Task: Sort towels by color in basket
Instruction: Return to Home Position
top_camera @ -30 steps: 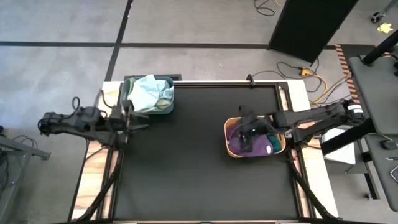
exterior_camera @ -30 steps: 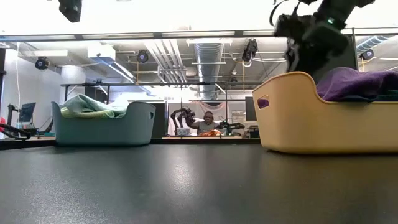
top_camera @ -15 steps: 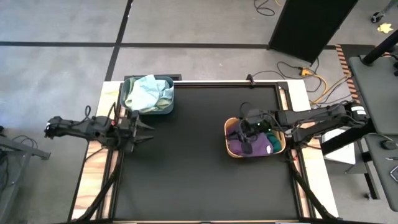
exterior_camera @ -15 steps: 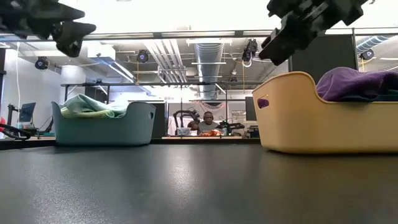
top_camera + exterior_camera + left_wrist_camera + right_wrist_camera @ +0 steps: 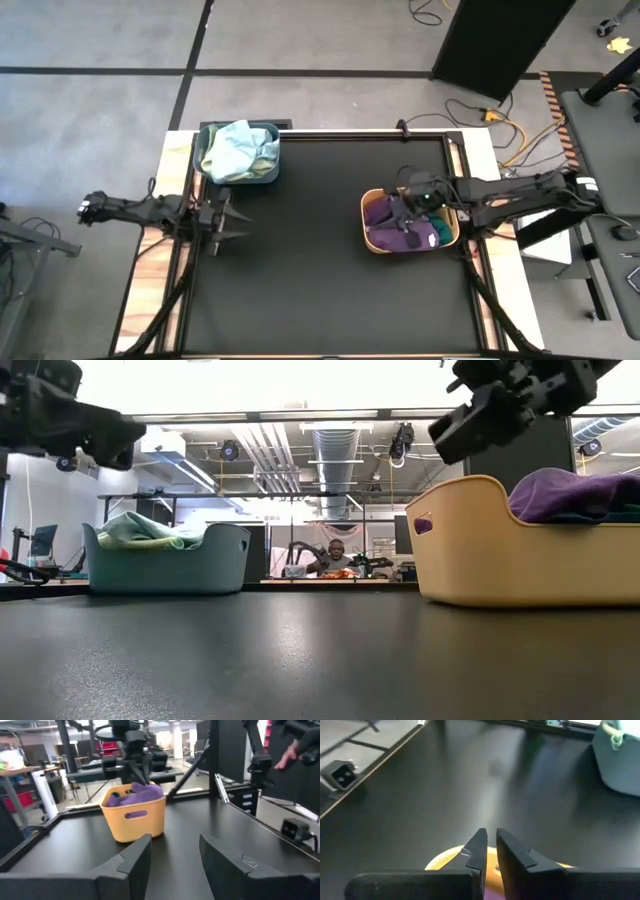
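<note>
A teal basket (image 5: 272, 176) at the table's far left holds pale green and light blue towels (image 5: 238, 146), heaped above its rim (image 5: 140, 530). A yellow basket (image 5: 370, 240) on the right holds a purple towel (image 5: 385, 215) and a dark teal-green one (image 5: 620, 513). My right gripper (image 5: 404, 203) hovers above the yellow basket, shut and holding nothing (image 5: 491, 842). My left gripper (image 5: 228, 218) hangs open over the table's left edge, nearer than the teal basket, its fingers wide apart (image 5: 172, 852). It faces the yellow basket (image 5: 135, 820).
Bare black tabletop (image 5: 300, 270) stretches between and in front of the two baskets. A person sits at a desk (image 5: 335, 560) in the room beyond the far edge. A hand (image 5: 295, 752) shows off the table's side.
My right gripper has risen out of the yellow basket and drawn back a little toward the table's right. My left gripper has swung from beside the teal basket toward the near edge and come down lower. The towels have stayed where they lie.
</note>
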